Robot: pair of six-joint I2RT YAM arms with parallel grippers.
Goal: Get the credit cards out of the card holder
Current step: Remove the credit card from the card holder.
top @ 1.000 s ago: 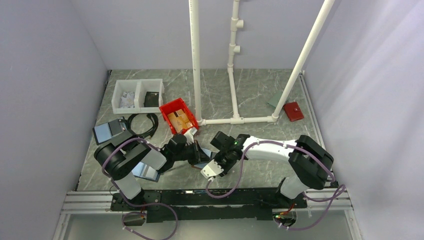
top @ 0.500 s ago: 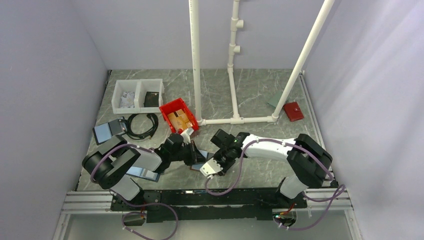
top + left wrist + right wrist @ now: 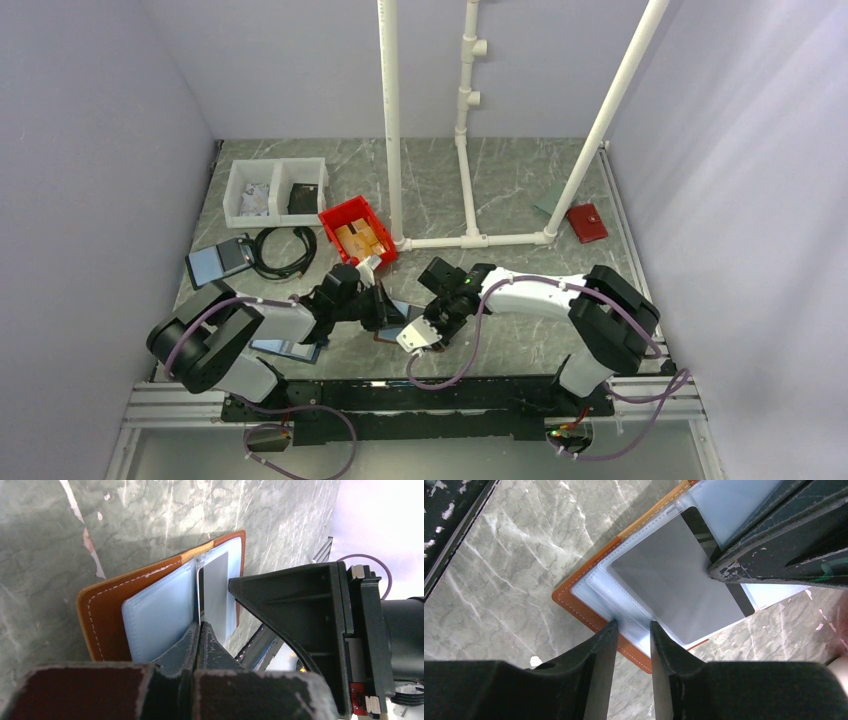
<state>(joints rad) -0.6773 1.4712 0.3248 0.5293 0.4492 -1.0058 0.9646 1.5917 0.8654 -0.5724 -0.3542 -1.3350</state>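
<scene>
Marble tabletop, spread card holder under clenched left jaws and narrowly parted right jaws

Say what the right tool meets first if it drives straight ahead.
The right tool would probably meet the card holder first, at its clear sleeve edge; the grey card lies just beyond. Depth is unclear.
</scene>
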